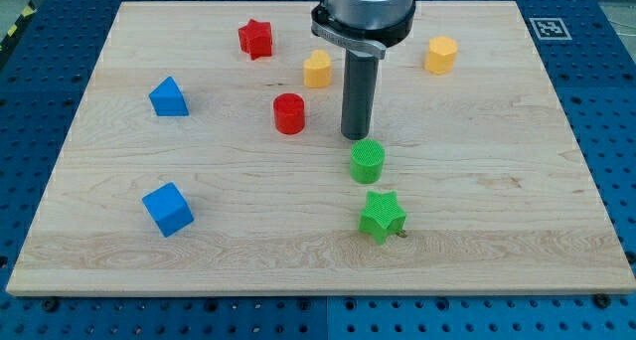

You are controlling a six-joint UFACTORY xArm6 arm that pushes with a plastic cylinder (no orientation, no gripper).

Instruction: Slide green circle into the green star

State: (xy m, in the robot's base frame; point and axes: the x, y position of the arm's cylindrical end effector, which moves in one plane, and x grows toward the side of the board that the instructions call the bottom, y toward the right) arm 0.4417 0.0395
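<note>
Bright, even overhead lighting fills the frame, with no strong glare on the pale wooden board (pixel 477 181). Shadows are short and soft, sitting close under each block and under the dark rod at upper centre. Focus is sharp throughout; the board's edges look straight, with little visible distortion.

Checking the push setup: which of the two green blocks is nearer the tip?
The green circle, just below my tip; the green star lies farther toward the view's bottom.
</note>
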